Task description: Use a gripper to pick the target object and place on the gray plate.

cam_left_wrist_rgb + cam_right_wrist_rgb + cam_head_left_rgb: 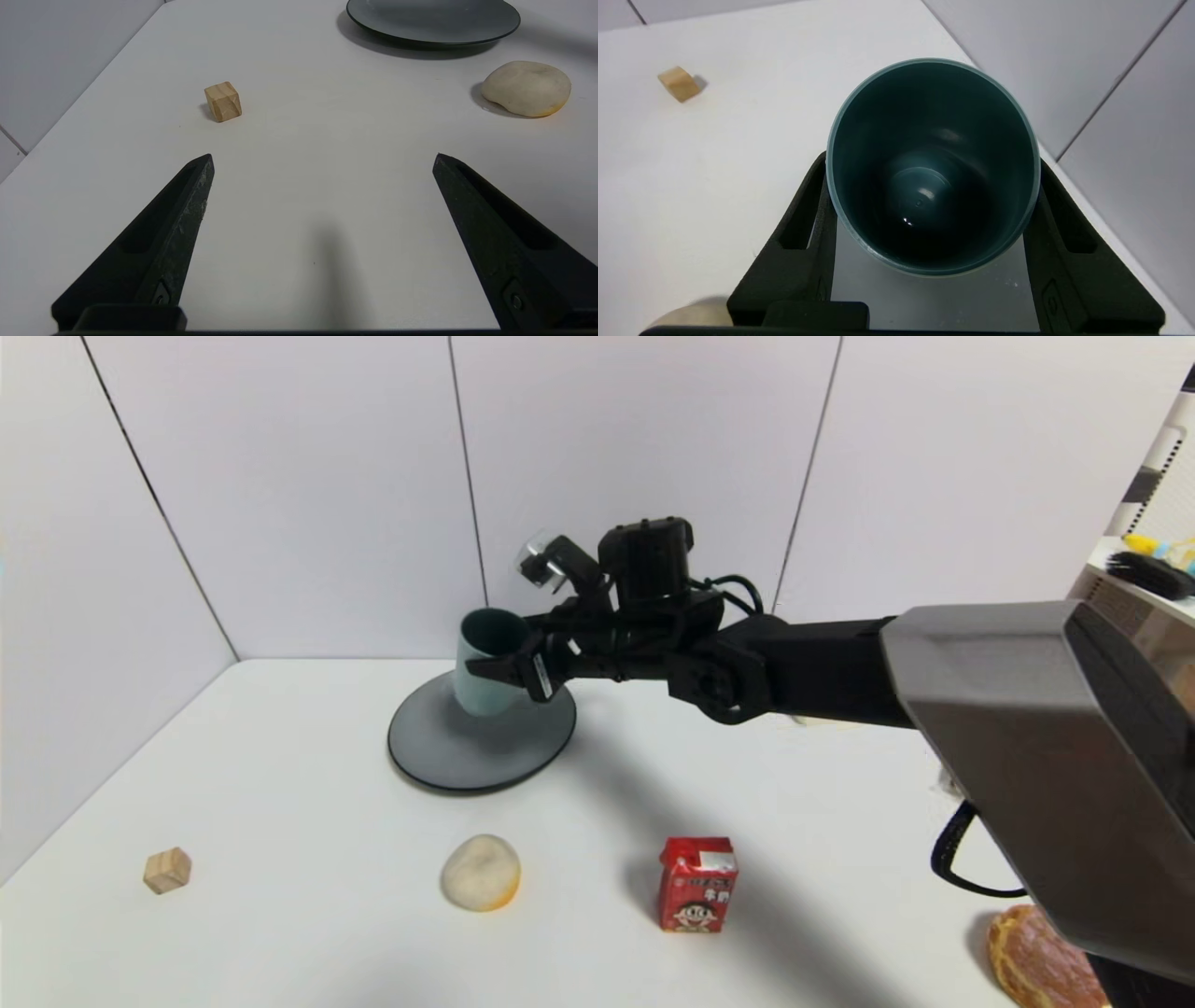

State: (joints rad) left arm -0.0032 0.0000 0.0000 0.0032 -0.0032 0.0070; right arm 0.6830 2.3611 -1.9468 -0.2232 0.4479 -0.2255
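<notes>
- The blue-green cup (487, 663) stood over the back part of the gray plate (439, 751), tilted a little, mouth up and empty; whether its base touched the plate we could not tell.
- Our right gripper (509, 670) reached in from the right, one finger on each side of the cup's wall. In the right wrist view the cup (933, 165) filled the gap between the two fingers (803, 233), which pressed against it, so we judged it clamped.
- We judged the side grip kept the cup upright for setting down, and that letting go was the step left.
- Our left gripper (322, 161) hung low over the white table (280, 821) at the near left, jaws wide apart and holding nothing, clear of the work.
- Nearer us, well apart from the plate, sat a small wooden block (167, 871), a pale bun (481, 871), a red milk carton (697, 884) and, at the right edge, a round pastry (1041, 959).
</notes>
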